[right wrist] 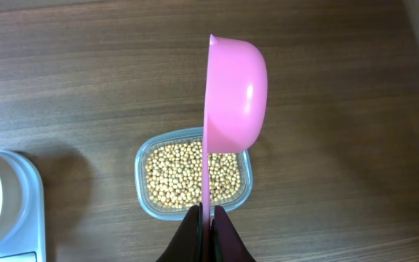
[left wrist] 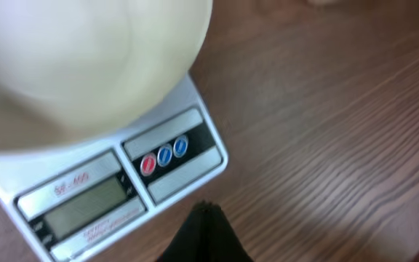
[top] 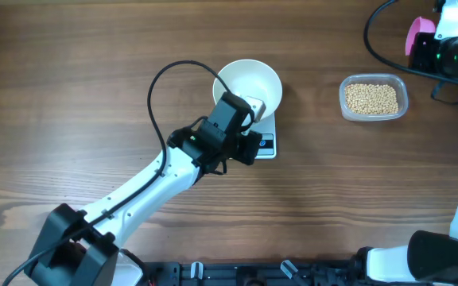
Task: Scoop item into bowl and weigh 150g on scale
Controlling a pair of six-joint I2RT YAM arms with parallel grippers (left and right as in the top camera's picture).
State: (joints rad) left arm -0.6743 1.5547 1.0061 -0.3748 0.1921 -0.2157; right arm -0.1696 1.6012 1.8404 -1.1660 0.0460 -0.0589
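The white bowl (top: 247, 82) (left wrist: 86, 58) sits on the white scale (top: 269, 119) (left wrist: 166, 182), and nothing shows inside it. My left gripper (top: 250, 149) (left wrist: 208, 208) is shut and empty, its tip just off the scale's front edge below the coloured buttons (left wrist: 164, 155). The beans (top: 371, 98) (right wrist: 188, 171) lie in a clear tub (top: 345, 108) (right wrist: 142, 204) to the right of the scale. My right gripper (top: 440, 38) (right wrist: 207, 212) is shut on the handle of a pink scoop (top: 414, 35) (right wrist: 235, 94), held on edge above the tub's far side.
The wooden table (top: 94, 95) stretches left of the scale and between the scale and the tub. Black cables (top: 161, 75) loop over my left arm and by the right arm at the top right. Arm bases stand along the near edge.
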